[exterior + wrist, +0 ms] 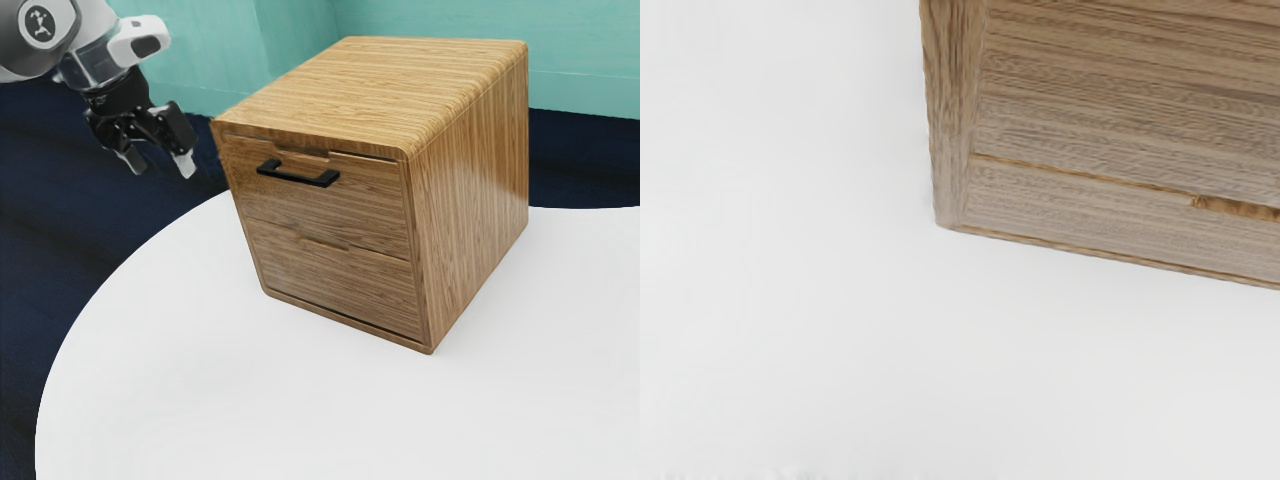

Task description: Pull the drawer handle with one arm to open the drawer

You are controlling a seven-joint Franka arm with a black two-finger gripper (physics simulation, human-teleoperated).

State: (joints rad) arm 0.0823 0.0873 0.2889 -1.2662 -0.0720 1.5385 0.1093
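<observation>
Tool (160, 162) with fingers spread, clear off the front edge of the cabinet (460, 150), black handle (297, 173) near, white table (200, 390) below

A white table (250, 400) with a curved edge carries one wooden drawer cabinet (400, 100), standing upright.

The arm (25, 55) is showing a rounded, silver-grey shell at its last big joint, which is carrying a dark round cap (40, 22) with a small white mark on it. A glossy white wrist piece (135, 40) is following the joint and bearing a dark oval inset at its end. Below it, the black gripper (158, 160) is branching into two stubby fingers (184, 160), each one ending in a pale, whitish tip.
</observation>
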